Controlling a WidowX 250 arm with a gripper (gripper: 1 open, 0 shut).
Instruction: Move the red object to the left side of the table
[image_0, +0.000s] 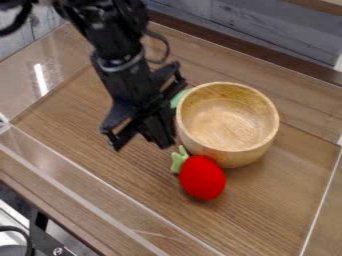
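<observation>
The table (80, 125) is brown wood with low clear walls along its edges. One wall runs down the left side and one runs along the near edge. On the left, the wood is bare from the far corner down to the near wall, so there is a lot of open room there.

In the middle hangs the black arm. Its gripper (150, 132) points down at the wood, and its fingers are spread open with nothing between them. It is just left of the bowl (229, 123) and a little farther back than the red fruit (202, 178), and it does not touch the fruit.

A bit of a green block (175, 99) peeks out behind the arm, next to the far left rim of the bowl.

The red fruit lies on the table to the near right of the gripper. Its green leaf points up and left, toward the gripper. The fruit sits right against the near side of the bowl. Whether they touch cannot be told.

The wooden bowl stands right of the middle. Nothing can be seen inside it. Right of the bowl there is a strip of bare wood, and then the right wall.

The arm stands between the fruit and the open left side.
</observation>
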